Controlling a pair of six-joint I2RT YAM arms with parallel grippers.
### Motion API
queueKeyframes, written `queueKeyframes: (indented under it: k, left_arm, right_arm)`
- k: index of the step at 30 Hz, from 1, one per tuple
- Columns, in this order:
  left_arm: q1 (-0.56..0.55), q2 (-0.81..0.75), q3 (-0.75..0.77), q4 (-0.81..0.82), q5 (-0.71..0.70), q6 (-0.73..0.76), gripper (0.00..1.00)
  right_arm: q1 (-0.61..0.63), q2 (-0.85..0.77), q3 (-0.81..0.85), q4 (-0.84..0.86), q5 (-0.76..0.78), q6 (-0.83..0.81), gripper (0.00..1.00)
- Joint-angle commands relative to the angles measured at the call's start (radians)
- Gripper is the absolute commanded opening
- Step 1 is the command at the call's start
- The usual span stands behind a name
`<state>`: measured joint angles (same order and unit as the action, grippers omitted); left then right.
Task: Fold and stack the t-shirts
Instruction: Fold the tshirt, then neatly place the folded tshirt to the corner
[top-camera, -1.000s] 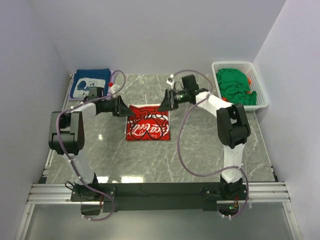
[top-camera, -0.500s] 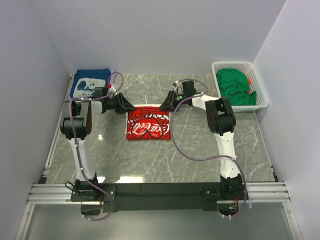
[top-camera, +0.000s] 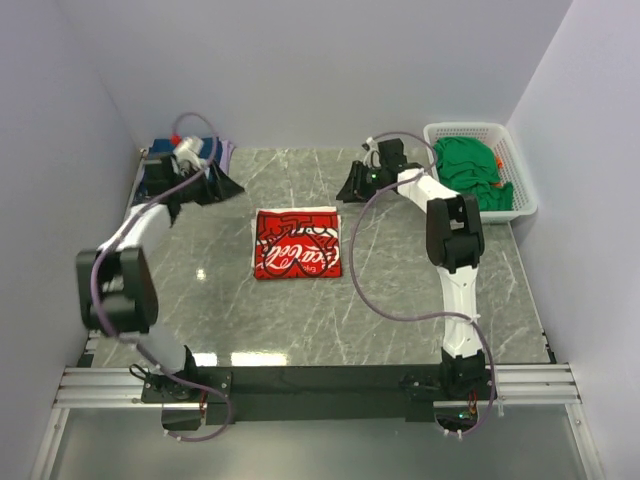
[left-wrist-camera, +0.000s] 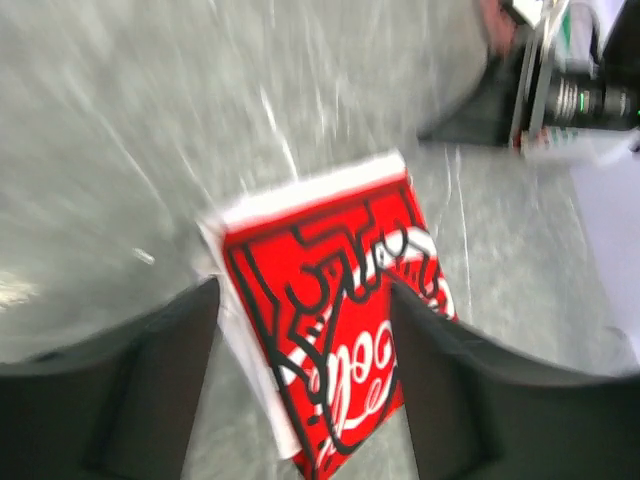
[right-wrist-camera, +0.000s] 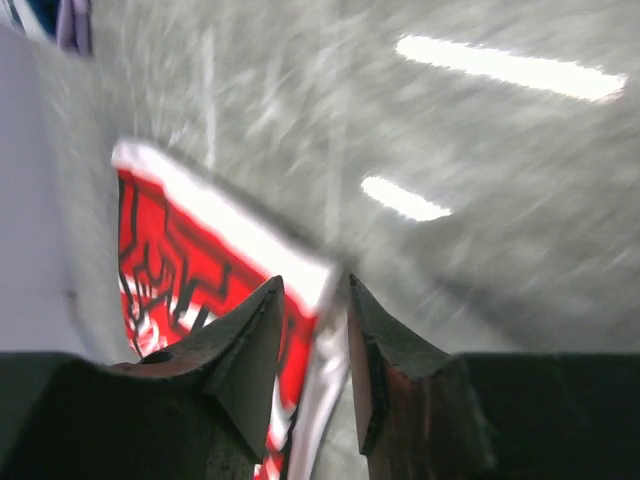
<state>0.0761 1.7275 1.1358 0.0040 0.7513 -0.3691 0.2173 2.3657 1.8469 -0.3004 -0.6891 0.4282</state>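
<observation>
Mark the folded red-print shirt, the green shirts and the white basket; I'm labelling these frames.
folded red-print shirt (top-camera: 297, 243), top external view, middle of its lettering
green shirts (top-camera: 462, 165), top external view, middle of the heap
white basket (top-camera: 466, 128), top external view, its far rim

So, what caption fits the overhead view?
Folded red-print t-shirt on the table, left gripper and right gripper apart from it, green t-shirts in basket.

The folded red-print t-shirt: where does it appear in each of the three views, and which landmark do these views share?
Top external: the folded red-print t-shirt lies flat near the picture's centre.
Left wrist: lower centre, tilted, white edge uppermost.
Right wrist: lower left, blurred.
Shared landmark: the grey marble table under it.
</observation>
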Motion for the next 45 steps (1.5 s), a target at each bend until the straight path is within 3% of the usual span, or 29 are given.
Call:
queueKeyframes:
  k: [1,3,5,11,20,26,45]
  left_arm:
    - [0.062,-0.219,0.05,-0.111,-0.092,0.171,0.76]
    - [0.117,-0.294,0.083,-0.188,-0.137,0.196,0.92]
    - [0.192,-0.327,0.107,-0.243,-0.142,0.19,0.99]
    - [0.398,-0.336,0.186,-0.367,-0.013,0.094,1.0]
    - [0.407,-0.479,0.056,-0.441,-0.133,0.191,1.0]
    - [0.407,-0.464,0.022,-0.515,-0.147,0.214,0.99]
    - [0.406,-0.459,-0.103,-0.411,-0.145,0.104,0.99]
  right_arm:
    - [0.106,-0.256,-0.026,-0.094,0.098,-0.237,0.41]
    - [0.192,-0.353,-0.093,-0.12,0.184,-0.304,0.45]
    - [0.259,-0.399,-0.142,-0.155,0.287,-0.396,0.46]
    - [0.529,-0.462,-0.212,-0.172,0.489,-0.525,0.47]
    - [0.801,-0.303,-0.109,-0.206,0.789,-0.628,0.45]
    - [0.855,-0.237,-0.092,-0.19,0.835,-0.652,0.44]
    - [0.893,-0.076,-0.064,-0.149,0.864,-0.675,0.47]
